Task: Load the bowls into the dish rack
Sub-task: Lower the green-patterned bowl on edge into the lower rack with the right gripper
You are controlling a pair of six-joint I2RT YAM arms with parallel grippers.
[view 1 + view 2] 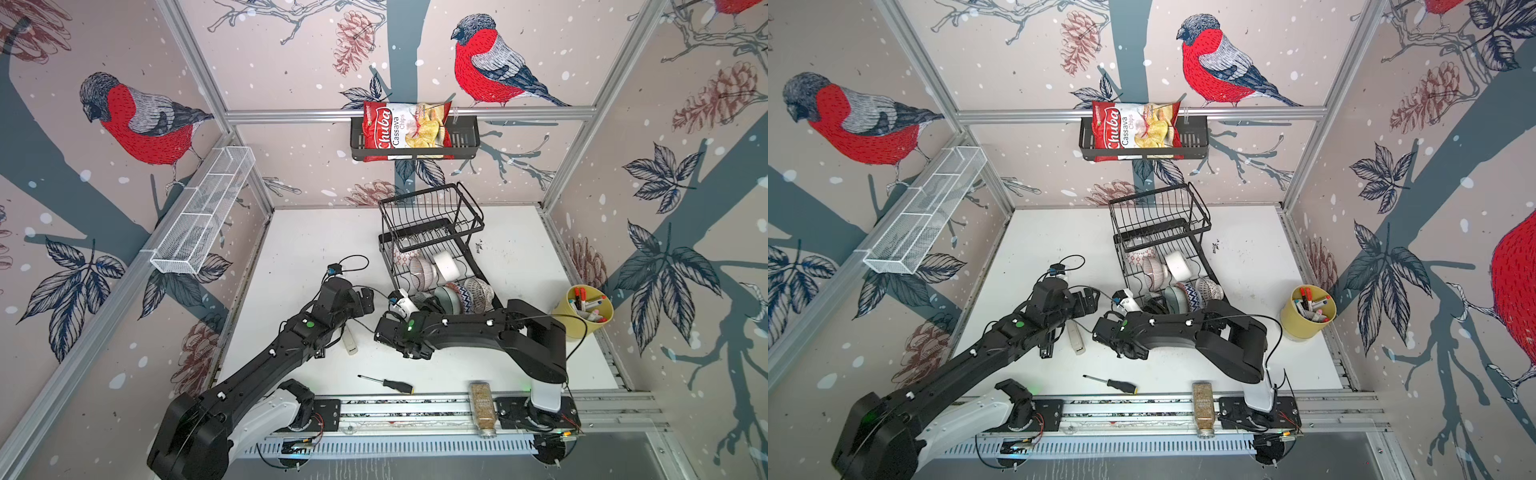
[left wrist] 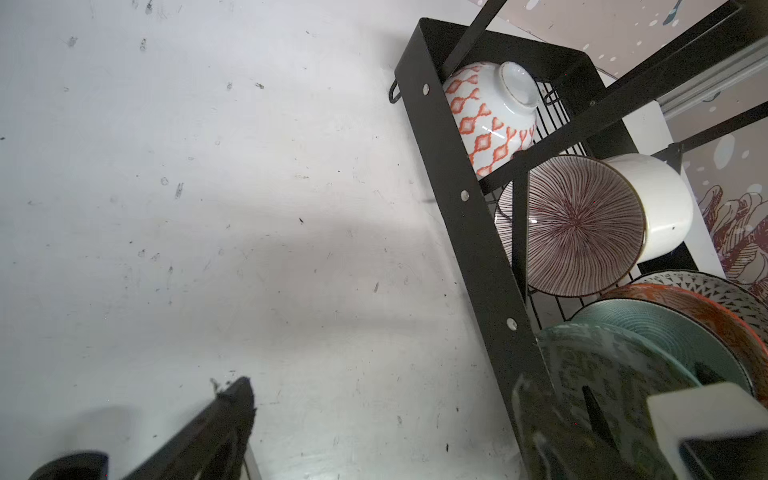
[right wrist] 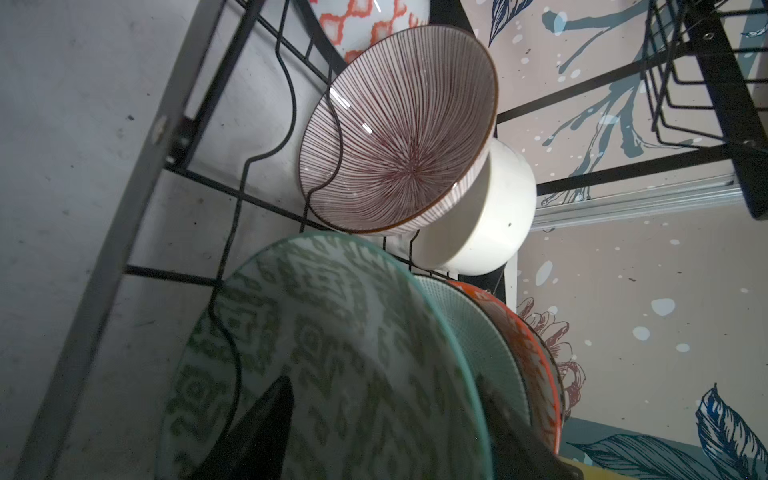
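The dish rack stands mid-table with several bowls on edge in its lower tier: an orange-patterned one, a red-brown striped one, a plain white one, a pale teal one, an orange-rimmed one and a dotted one. At the rack's near end, my right gripper is open. Its fingers straddle the rim of a green-patterned bowl, which rests in a slot against the teal bowl. Left of the rack, my left gripper hangs open and empty over bare table.
Near the front lie a screwdriver and a small white stick; a spice jar lies on the front rail. A yellow cup of markers stands at the right. A chips bag sits in a wall basket; a white mesh tray hangs left.
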